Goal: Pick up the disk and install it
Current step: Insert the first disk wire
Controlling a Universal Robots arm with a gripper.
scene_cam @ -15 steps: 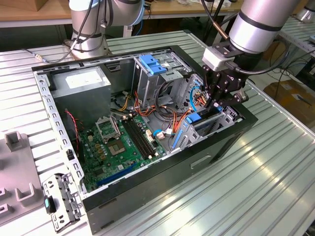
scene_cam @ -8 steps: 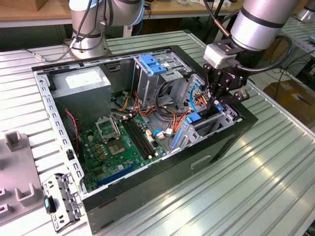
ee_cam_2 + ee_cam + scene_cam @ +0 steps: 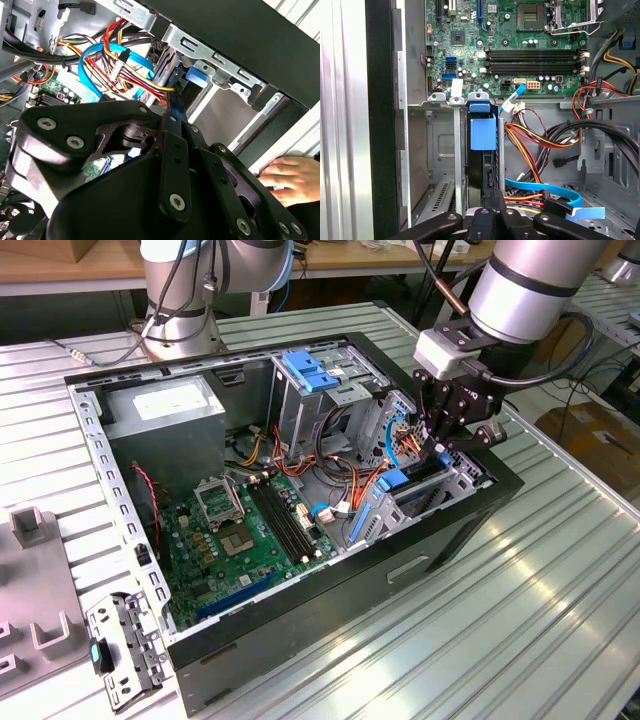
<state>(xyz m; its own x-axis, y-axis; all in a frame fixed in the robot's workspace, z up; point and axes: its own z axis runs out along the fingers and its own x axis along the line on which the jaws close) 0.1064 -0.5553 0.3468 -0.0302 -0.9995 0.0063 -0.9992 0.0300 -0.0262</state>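
Installing is the step in hand, by my judgement: your computer case lies open on the table, and the disk stands on edge in the drive bay at the case's corner. Your gripper sits directly over it, fingers closed just above the disk's edge. Seating it calls for a straight push along the bay, clear of the cables.

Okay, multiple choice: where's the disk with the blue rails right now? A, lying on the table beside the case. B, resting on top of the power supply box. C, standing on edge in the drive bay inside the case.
C: the disk stands on edge in the metal drive bay inside the computer case, with the claw just above it.
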